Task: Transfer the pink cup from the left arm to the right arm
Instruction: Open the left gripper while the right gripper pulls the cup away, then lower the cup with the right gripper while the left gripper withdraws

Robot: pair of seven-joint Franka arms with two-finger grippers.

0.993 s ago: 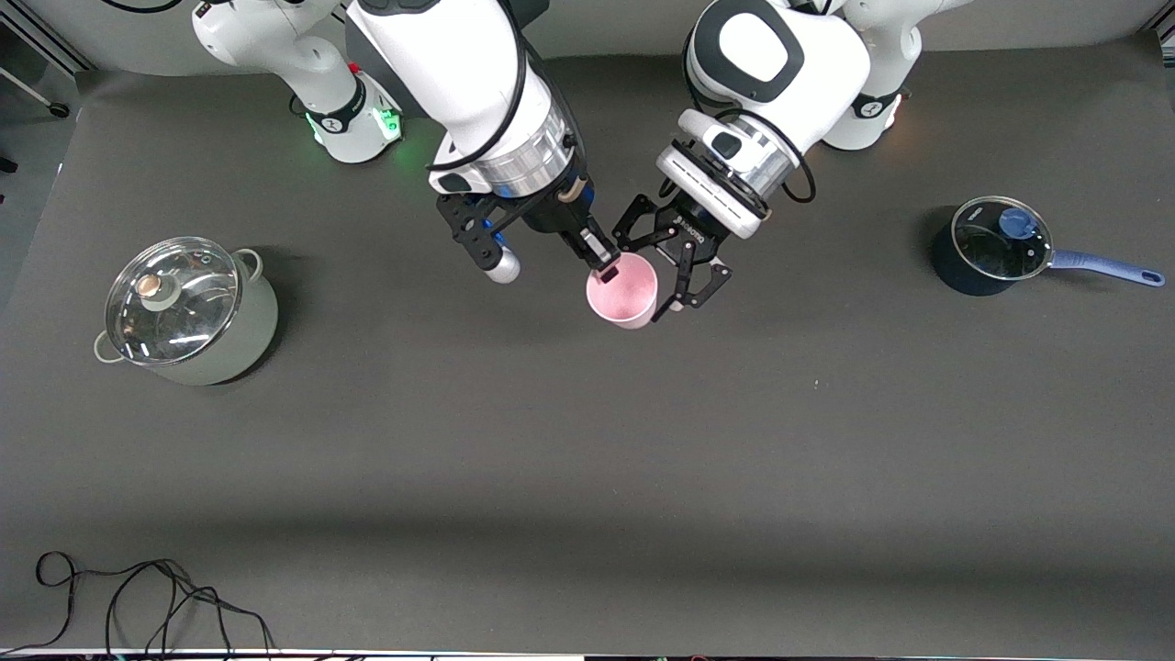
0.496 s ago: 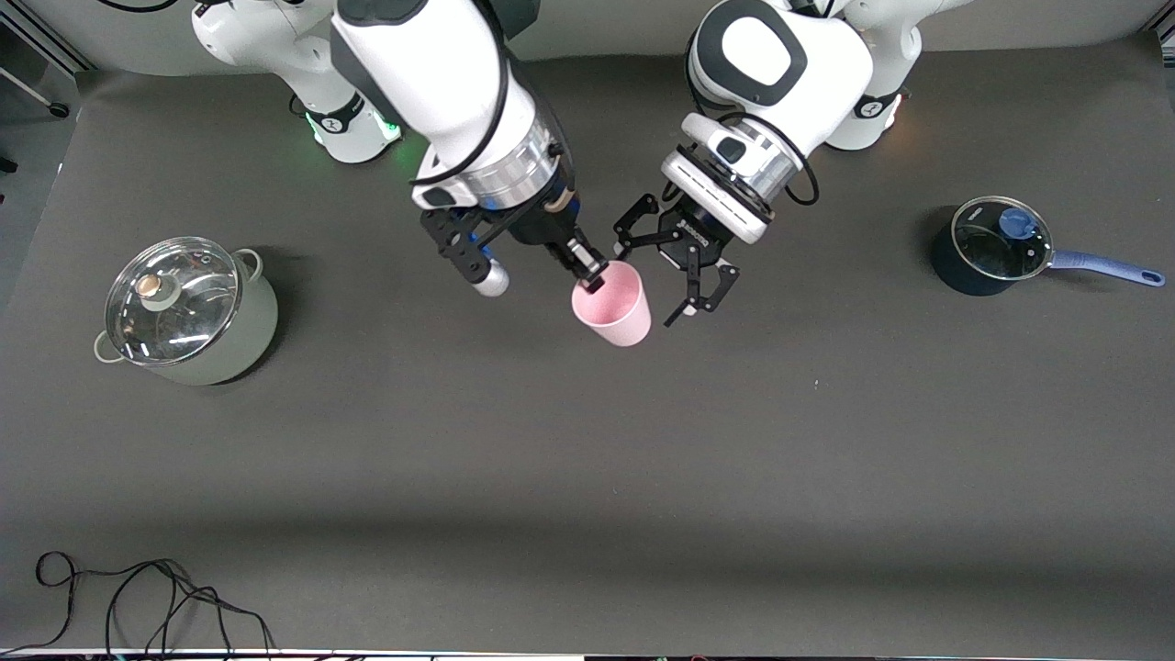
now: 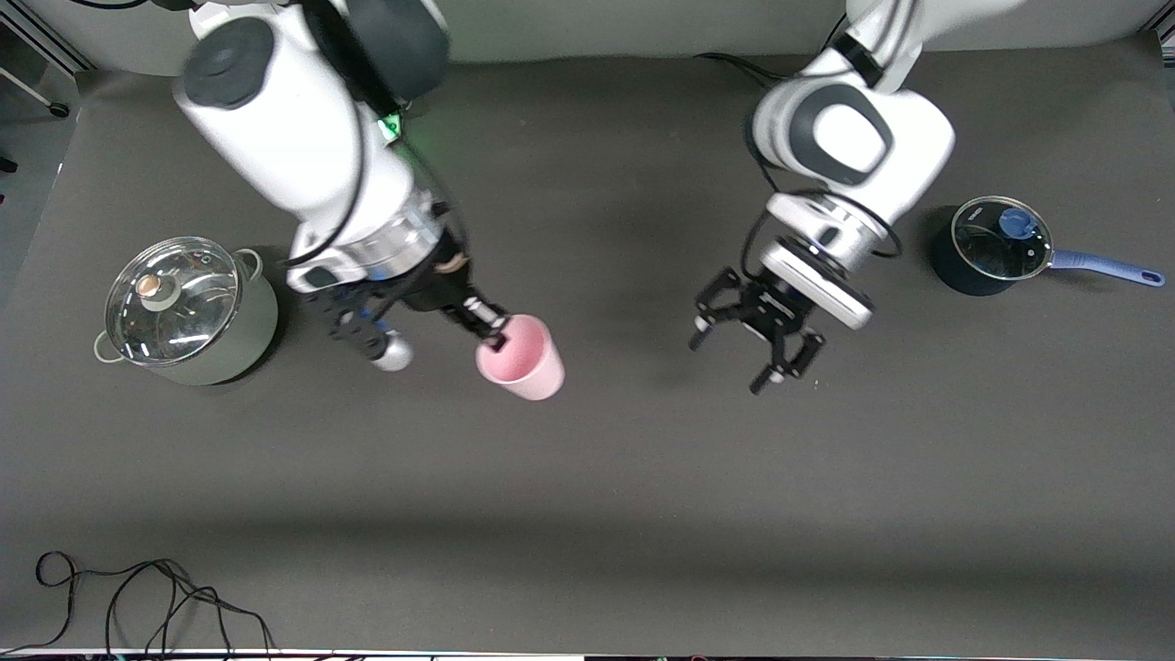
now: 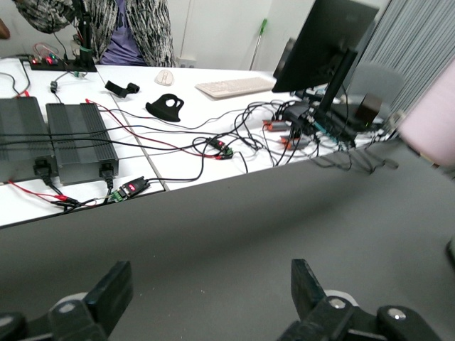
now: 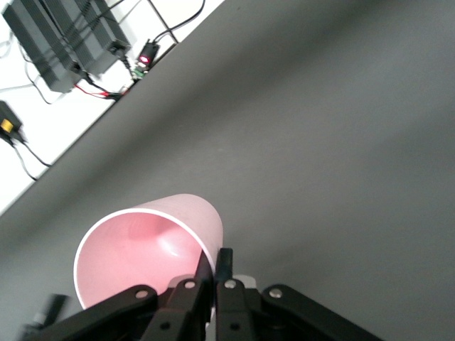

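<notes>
Right hand (image 3: pixel 491 332) pinching rim of pink cup (image 3: pixel 521 369) between closed straight fingers, one inside, one outside; cup tilted, aloft over worktop (image 3: pixel 587 514) toward right arm's end. Left hand (image 3: pixel 758 341) spread wide, empty, at 3 o'clock of cup, well apart. Half a second ago both hands close together at mid-worktop around the cup; now separated, cup carried off by right arm: transfer judged essentially complete.
</notes>
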